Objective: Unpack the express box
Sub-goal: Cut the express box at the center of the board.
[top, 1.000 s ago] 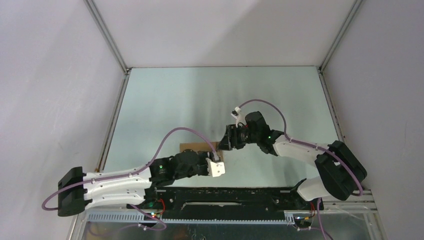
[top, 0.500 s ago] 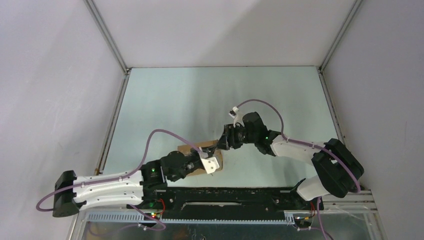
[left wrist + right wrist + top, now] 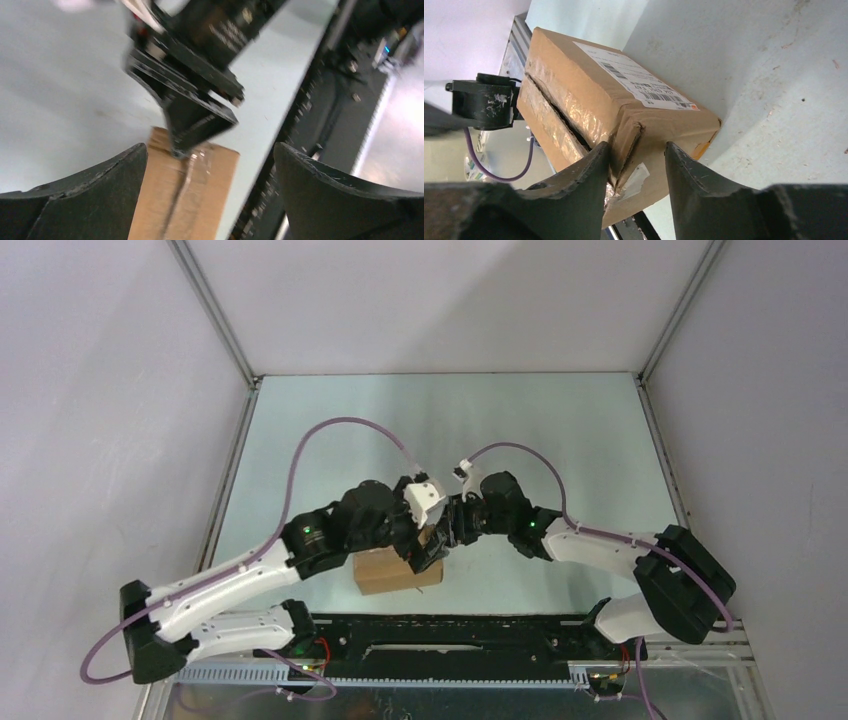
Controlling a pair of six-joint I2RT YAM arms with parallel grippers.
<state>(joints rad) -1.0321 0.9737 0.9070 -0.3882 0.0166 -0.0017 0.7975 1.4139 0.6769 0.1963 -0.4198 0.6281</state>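
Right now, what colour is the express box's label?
The express box label is white with black print and barcodes; best seen in the right wrist view.

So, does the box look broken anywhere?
Yes. The express box has its taped seam split open along the top, and the corner flap inside the right claw looks torn and bent.

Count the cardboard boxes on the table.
1. The box sits at the table's near edge, centre, where the left hand and right hand meet. They may hide something small.
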